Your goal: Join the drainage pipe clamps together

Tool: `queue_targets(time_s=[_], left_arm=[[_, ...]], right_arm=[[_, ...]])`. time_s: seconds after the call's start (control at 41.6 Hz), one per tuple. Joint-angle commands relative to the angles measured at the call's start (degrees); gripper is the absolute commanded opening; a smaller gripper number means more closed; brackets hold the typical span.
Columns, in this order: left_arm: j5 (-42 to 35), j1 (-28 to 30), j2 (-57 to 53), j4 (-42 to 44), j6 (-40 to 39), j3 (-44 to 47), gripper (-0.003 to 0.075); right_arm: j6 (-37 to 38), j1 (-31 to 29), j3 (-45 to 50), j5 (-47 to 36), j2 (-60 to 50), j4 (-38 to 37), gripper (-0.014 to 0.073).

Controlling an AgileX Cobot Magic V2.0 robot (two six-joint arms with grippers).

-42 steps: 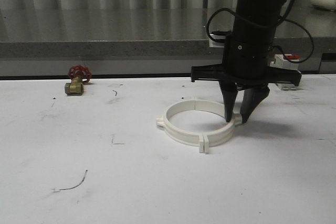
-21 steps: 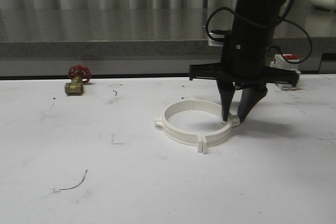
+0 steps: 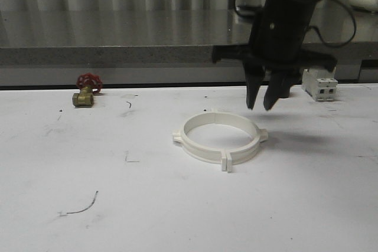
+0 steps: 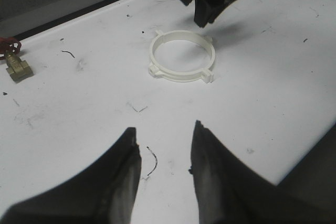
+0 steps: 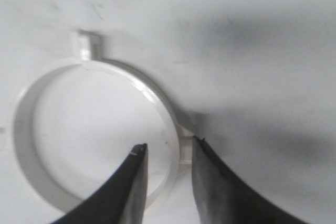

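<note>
White desk (image 3: 71, 205) w/ dark scuffs & a thin curved pen mark nearest the camera at approx 7 o'clock. At desk centre the drainage pipe clamps (image 3: 220, 137) lie flat, the 2 white half-rings meeting as one closed ring, flat tabs paired at the ring's 6 o'clock and sticking out at its 3 & 9 o'clock. Nothing touches them.

Right gripper (image 3: 264, 105) hangs above the ring's far-right rim, at the ring's 2 o'clock, clear of it; jaws slightly apart, tips pointing down, holding nothing. In the right wrist view the tips (image 5: 168, 153) sit over the ring wall beside a side tab.

Left gripper (image 4: 164, 148) in its wrist view: jaws apart, empty, over bare desk well short of the ring (image 4: 182, 56).

Farther back: small brass valve w/ red handwheel (image 3: 86, 90) at 10 o'clock; white boxy breaker (image 3: 319, 84) at 2 o'clock, behind the right arm. Grey ledge & pale curtain beyond.
</note>
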Motion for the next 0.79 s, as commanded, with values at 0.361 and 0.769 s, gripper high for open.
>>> queue_targets(time_s=[0.361,0.769], left_arm=[[-4.1,0.0,0.0,-1.0,0.0,-1.5,0.0242],[-4.1,0.0,0.0,-1.0,0.0,-1.5,0.0242]], right_arm=[[-17.1,-6.1,16.7,-13.4,-30.4,3.1,0.0251],[-18.9,-11.6,45.1,-20.4,-58.6,5.4,0.0251]])
